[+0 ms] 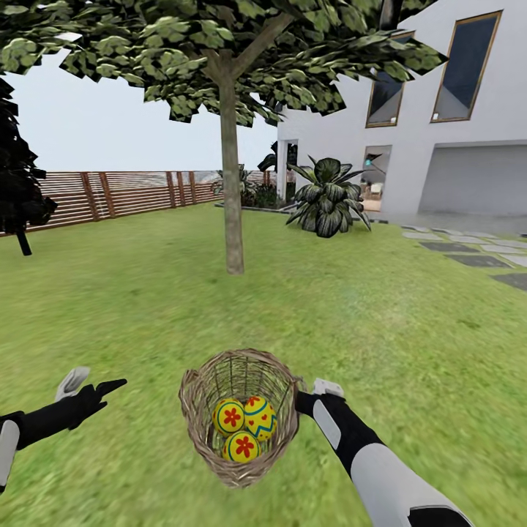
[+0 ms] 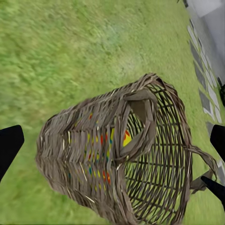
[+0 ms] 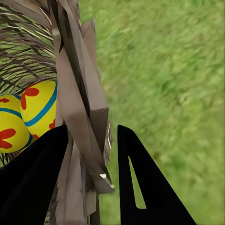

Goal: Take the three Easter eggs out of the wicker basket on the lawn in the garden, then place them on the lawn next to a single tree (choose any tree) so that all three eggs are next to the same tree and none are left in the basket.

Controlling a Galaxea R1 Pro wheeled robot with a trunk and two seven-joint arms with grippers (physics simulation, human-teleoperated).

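The right pincer [image 3: 89, 154] is clenched on the rim of the wicker basket [image 1: 240, 413]; in the right wrist view one dark finger [image 3: 33, 183] is seen inside the wall and the other outside, w/ the woven rim strip pinched between them. In the head view the right pincer [image 1: 301, 399] is met at the basket's right edge, the white-and-black forearm running back to the lower right corner.

The basket is held tilted, its mouth turned toward the camera, approx. centre-bottom of the head view. Three Easter eggs [image 1: 244, 428] are lodged inside, packed together and touching: yellow, w/ red flowers and blue bands. Two of them [image 3: 26, 117] are glimpsed past the rim in the right wrist view.

The left pincer [image 1: 91, 388] is released, fingers spread, hovering to the left of the basket and apart from it. In the left wrist view the basket [image 2: 122, 159] is seen side-on, egg colours showing through the weave; whether it touches the grass cannot be told.

The lawn [image 1: 366, 315] is spread all round. The tree [image 1: 233, 183], w/ a straight grey-brown trunk, is set well beyond the basket, straight ahead. A slatted fence [image 1: 110, 194] is seen at left, a white house [image 1: 439, 110] and a broad-leaved shrub [image 1: 329, 197] at right.
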